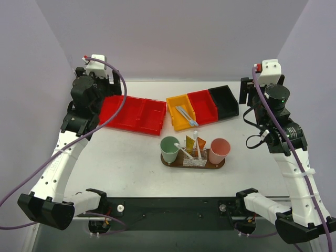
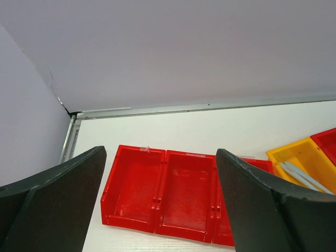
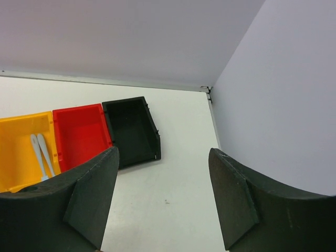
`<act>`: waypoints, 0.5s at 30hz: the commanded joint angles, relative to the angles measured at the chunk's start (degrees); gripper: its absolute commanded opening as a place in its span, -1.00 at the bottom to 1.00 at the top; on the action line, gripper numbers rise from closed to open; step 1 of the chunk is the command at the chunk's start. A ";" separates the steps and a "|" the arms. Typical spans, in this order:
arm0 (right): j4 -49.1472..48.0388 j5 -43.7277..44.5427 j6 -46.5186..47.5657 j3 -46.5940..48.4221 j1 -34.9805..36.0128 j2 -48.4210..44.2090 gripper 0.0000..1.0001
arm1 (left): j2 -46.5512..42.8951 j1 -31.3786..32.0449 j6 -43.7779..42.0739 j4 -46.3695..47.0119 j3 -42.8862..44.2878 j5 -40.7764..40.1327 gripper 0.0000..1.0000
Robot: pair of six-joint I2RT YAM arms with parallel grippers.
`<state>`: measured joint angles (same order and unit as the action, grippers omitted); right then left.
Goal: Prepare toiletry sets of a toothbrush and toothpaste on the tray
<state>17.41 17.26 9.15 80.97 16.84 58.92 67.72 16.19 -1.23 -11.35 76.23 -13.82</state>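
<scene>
The dark brown oval tray (image 1: 170, 162) lies near the table's front middle. It carries a green cup (image 1: 169, 149), a pink cup (image 1: 219, 150) and a clear cup between them. White toothbrushes (image 1: 196, 143) and orange toothpaste tubes (image 1: 190, 141) stand in the clear cup. More toothbrushes (image 1: 187, 115) (image 2: 302, 176) (image 3: 41, 154) lie in the yellow bin (image 1: 177, 119). My left gripper (image 1: 111, 81) (image 2: 160, 152) hangs open above the red bins with nothing between its fingers. My right gripper (image 1: 245, 94) (image 3: 163, 150) is open and empty over bare table right of the black bin.
A row of red bins (image 1: 134, 113) (image 2: 157, 191) lies at the back left. Right of the yellow bin (image 2: 294, 157) (image 3: 16, 152) come a red bin (image 1: 203, 106) (image 3: 81, 134) and a black bin (image 1: 224, 101) (image 3: 131, 128). Purple walls enclose the table's back and sides.
</scene>
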 commanded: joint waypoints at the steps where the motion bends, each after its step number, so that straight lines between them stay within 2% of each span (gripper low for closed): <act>1: -1.67 3.48 1.05 2.44 -0.23 0.23 0.28 | -1.02 0.16 -1.14 1.77 0.77 -3.40 0.94; 15: -2.64 4.45 0.43 1.47 -0.23 0.41 0.26 | -1.45 0.07 -1.14 3.18 -0.90 -2.18 0.94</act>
<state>16.99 20.53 9.67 81.67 16.84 59.40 67.66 16.19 -2.35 -10.94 75.33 -16.36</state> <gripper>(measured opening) 0.632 0.971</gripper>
